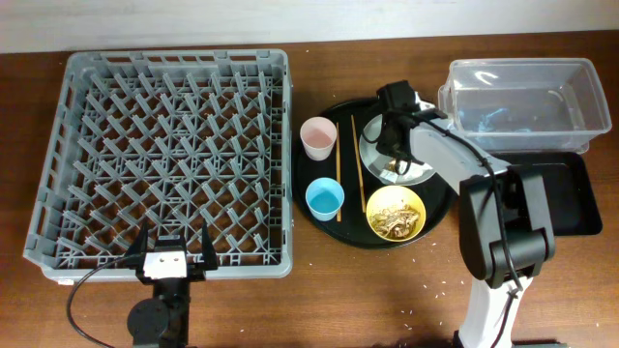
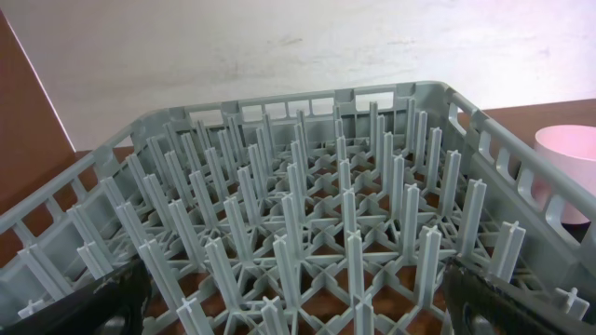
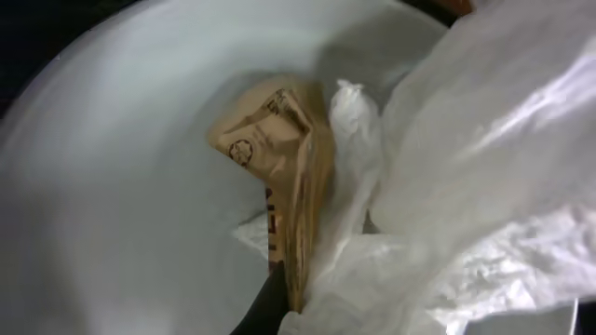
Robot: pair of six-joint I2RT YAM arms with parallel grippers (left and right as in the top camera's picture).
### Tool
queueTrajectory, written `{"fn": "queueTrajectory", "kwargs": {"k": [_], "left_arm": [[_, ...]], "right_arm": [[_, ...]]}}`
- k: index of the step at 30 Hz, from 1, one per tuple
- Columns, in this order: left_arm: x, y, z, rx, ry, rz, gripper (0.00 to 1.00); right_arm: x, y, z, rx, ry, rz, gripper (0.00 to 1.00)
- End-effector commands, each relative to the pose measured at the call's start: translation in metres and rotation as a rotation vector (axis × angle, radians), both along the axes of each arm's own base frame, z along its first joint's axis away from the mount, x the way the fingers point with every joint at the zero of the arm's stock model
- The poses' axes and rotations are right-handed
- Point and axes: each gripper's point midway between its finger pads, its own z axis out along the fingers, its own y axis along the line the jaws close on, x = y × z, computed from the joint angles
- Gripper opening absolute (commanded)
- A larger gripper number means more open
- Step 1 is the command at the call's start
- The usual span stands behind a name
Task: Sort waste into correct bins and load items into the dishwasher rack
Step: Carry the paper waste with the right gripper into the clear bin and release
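Overhead: right gripper [image 1: 393, 155] sits low over the pale plate [image 1: 418, 172], at about 1 o'clock on the round black tray [image 1: 440, 208]. It hides most of the plate, and its jaws are shut.

Right wrist view, very close and blurred: crumpled white napkins [image 3: 484, 167] fill the 3 o'clock side. A gold-brown wrapper [image 3: 275, 177] lies against them on the plate. The wrapper has a round printed emblem and red marks below it, neither readable. A dark shape at 6 o'clock is cut off.

Also on the tray: pink cup [image 1: 317, 138] at 10 o'clock, light-blue cup [image 1: 325, 198] at 8, and yellow bowl [image 1: 396, 213] at 6 holding brown food scraps [image 1: 392, 220]. Two chopsticks [image 1: 338, 155] lie between the cups and the plate.

The clear tub [image 1: 527, 68] is at 2 o'clock off the tray, with an unclear bluish smear inside. The flat black tray [image 1: 571, 198] is partly under the arm.

The left gripper [image 1: 174, 242] is at the 6 o'clock rim of the dishwasher rack [image 1: 164, 145], jaws wide, nothing between them.
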Motion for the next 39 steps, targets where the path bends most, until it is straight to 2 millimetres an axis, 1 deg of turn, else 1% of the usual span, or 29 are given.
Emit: {"fn": "queueTrajectory", "kwargs": {"k": [1,2,4,5,6,7,8,10,11,12,14,15,17,18,22,25,27,28,29,30,31,32,33,35,37,39], "left_arm": [[0.000,0.000,0.000,0.015,-0.001,-0.004,1.00],[0.000,0.000,0.000,0.015,0.000,-0.004,1.00],[0.000,0.000,0.000,0.015,0.000,-0.004,1.00],[0.000,0.000,0.000,0.015,0.000,-0.004,1.00],[0.000,0.000,0.000,0.015,0.000,-0.004,1.00],[0.000,0.000,0.000,0.015,-0.001,-0.004,1.00],[0.000,0.000,0.000,0.015,0.000,-0.004,1.00],[0.000,0.000,0.000,0.015,0.000,-0.004,1.00],[0.000,0.000,0.000,0.015,0.000,-0.004,1.00],[0.000,0.000,0.000,0.015,0.000,-0.004,1.00],[0.000,0.000,0.000,0.015,0.000,-0.004,0.99],[0.000,0.000,0.000,0.015,0.000,-0.004,1.00],[0.000,0.000,0.000,0.015,0.000,-0.004,0.99],[0.000,0.000,0.000,0.015,0.000,-0.004,1.00],[0.000,0.000,0.000,0.015,0.000,-0.004,0.99],[0.000,0.000,0.000,0.015,-0.001,-0.004,1.00],[0.000,0.000,0.000,0.015,-0.001,-0.004,1.00],[0.000,0.000,0.000,0.015,0.000,-0.004,1.00],[0.000,0.000,0.000,0.015,0.000,-0.004,1.00],[0.000,0.000,0.000,0.015,0.000,-0.004,1.00],[0.000,0.000,0.000,0.015,0.000,-0.004,1.00],[0.000,0.000,0.000,0.015,-0.001,-0.004,0.99],[0.000,0.000,0.000,0.015,-0.001,-0.004,1.00],[0.000,0.000,0.000,0.015,0.000,-0.004,1.00],[0.000,0.000,0.000,0.015,0.000,-0.004,1.00],[0.000,0.000,0.000,0.015,0.000,-0.004,1.00]], "right_arm": [[0.030,0.020,0.076,0.030,-0.110,0.203,0.04],[0.033,0.022,0.097,0.036,-0.136,0.212,0.04],[0.038,0.018,0.139,0.042,-0.189,0.203,0.04],[0.041,0.011,0.168,0.044,-0.232,0.189,0.04],[0.042,0.003,0.189,0.046,-0.264,0.172,0.04],[0.043,-0.007,0.206,0.046,-0.291,0.152,0.04],[0.044,-0.019,0.218,0.045,-0.313,0.126,0.04],[0.046,-0.042,0.229,0.042,-0.338,0.075,0.04],[0.047,-0.055,0.230,0.043,-0.344,0.042,0.04],[0.047,-0.072,0.230,0.051,-0.349,-0.014,0.04],[0.046,-0.104,0.222,0.061,-0.340,-0.116,0.04],[0.046,-0.123,0.213,0.064,-0.329,-0.170,0.04],[0.046,-0.147,0.201,0.066,-0.311,-0.234,0.04],[0.047,-0.160,0.191,0.071,-0.298,-0.262,0.04],[0.055,-0.188,0.157,0.112,-0.258,-0.311,0.04],[0.059,-0.192,0.139,0.129,-0.236,-0.321,0.04],[0.063,-0.193,0.132,0.128,-0.231,-0.322,0.04],[0.066,-0.194,0.129,0.129,-0.235,-0.324,0.11],[0.069,-0.194,0.129,0.129,-0.247,-0.322,0.45],[0.072,-0.195,0.130,0.129,-0.259,-0.320,0.72],[0.075,-0.194,0.131,0.131,-0.271,-0.317,0.95],[0.076,-0.194,0.132,0.134,-0.277,-0.315,0.99],[0.076,-0.192,0.136,0.145,-0.283,-0.308,0.98],[0.074,-0.180,0.149,0.199,-0.293,-0.262,0.98],[0.069,-0.161,0.171,0.254,-0.307,-0.149,0.98],[0.059,-0.138,0.200,0.298,-0.332,-0.029,0.99]]}}
